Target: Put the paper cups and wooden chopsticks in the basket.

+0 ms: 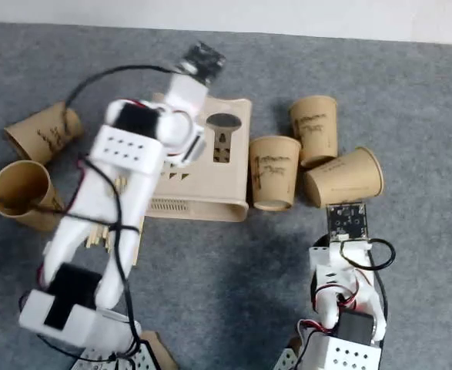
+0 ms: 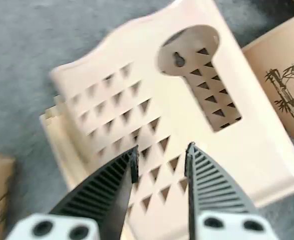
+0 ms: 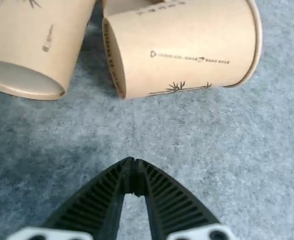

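Paper cups lie on their sides, three right of the cream basket and two left of it. Wooden chopsticks lie beneath the left arm. The left gripper hangs over the basket, slightly spread and empty. The right gripper is pressed together near a cup. Loading seems not yet begun, and the basket, seemingly overturned, likely needs righting first.

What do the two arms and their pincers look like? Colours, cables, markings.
The left arm and right arm have white shells with black servo blocks; some panels are dotted with small holes. Black cables loop along them, beside thin red wires. The left pincer and right pincer are black, ribbed and tapering, on white bases.
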`<state>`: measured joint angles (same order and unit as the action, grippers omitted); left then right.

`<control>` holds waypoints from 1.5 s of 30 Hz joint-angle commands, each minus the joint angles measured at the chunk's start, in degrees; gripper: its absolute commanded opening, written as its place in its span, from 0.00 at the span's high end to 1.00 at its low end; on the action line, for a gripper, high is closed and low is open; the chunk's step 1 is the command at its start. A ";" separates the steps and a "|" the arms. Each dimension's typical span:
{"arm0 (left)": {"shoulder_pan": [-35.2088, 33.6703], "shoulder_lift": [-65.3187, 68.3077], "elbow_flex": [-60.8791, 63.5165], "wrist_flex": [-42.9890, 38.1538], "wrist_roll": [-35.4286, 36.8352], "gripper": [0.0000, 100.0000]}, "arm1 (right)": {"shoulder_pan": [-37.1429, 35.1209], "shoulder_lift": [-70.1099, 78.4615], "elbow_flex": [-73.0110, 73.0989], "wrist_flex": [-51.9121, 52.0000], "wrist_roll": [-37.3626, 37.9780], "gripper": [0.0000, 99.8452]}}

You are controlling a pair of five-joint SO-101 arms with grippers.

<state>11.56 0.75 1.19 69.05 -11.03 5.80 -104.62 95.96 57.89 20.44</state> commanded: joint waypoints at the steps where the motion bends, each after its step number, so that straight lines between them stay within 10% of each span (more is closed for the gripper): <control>1: 2.86 1.54 0.04 -5.89 0.62 0.82 | 0.84 -0.40 6.46 -0.48 0.18 0.99; 16: 4.79 9.54 -4.88 -7.91 2.55 0.82 | 0.66 -0.40 6.64 -0.48 0.44 0.99; 30: 4.53 -0.75 -4.18 12.31 9.14 0.82 | 0.66 -0.40 6.81 -0.75 0.35 0.99; 45: -6.37 -1.36 20.53 5.71 2.90 0.82 | 0.57 -0.40 6.73 -2.15 0.18 0.99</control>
<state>6.55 -0.75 16.57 74.77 -6.20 5.98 -104.62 95.96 56.92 20.44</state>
